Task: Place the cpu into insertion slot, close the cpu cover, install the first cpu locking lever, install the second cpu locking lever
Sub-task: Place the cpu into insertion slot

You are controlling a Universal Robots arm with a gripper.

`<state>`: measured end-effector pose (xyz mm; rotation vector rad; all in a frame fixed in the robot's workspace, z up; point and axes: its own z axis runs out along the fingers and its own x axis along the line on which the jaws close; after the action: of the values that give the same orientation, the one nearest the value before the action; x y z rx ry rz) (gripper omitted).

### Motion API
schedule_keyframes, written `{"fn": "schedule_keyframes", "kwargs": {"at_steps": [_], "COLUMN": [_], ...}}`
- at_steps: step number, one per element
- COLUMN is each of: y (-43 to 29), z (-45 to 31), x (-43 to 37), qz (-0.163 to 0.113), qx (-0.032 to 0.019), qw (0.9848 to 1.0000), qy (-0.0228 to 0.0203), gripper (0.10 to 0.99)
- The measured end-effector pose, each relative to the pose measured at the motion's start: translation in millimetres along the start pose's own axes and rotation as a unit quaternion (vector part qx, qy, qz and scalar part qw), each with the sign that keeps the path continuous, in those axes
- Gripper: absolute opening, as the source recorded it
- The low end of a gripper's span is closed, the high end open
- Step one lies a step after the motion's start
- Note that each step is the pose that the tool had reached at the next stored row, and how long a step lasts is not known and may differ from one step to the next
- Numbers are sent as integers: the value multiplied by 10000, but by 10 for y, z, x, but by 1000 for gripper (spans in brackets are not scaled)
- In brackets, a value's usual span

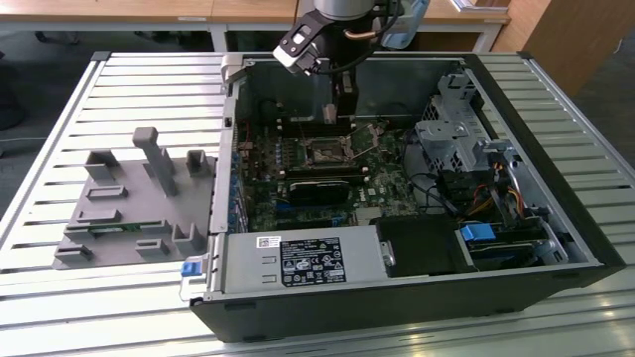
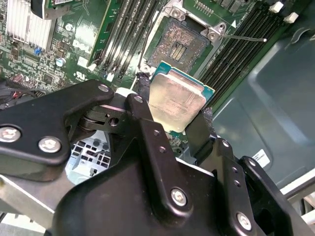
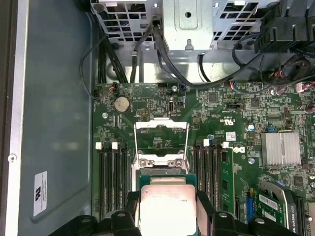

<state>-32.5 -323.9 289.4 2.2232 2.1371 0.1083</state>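
Observation:
My gripper hangs inside the open computer case, shut on the cpu, a thin square chip with a pale metal face. In both wrist views a black finger presses on each of two opposite edges of the chip. The cpu is held above the board and apart from it, a short way off the insertion slot. The slot's dark centre lies bare inside its silvery frame. The cpu cover stands swung open beyond the slot. A thin wire locking lever sticks out free beside it.
The case lies open on a slatted metal table, with the power supply at its front and a drive cage on the exterior view's right. Memory slots flank the socket. A grey fixture sits on the exterior view's left.

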Motion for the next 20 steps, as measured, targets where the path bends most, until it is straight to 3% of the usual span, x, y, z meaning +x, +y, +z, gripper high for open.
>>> {"fn": "schedule_keyframes", "kwargs": {"at_steps": [20], "y": [-32], "z": [127], "x": [8], "qz": [-30], "qx": [0], "qw": [10000], "qy": [2], "gripper": [541]}}
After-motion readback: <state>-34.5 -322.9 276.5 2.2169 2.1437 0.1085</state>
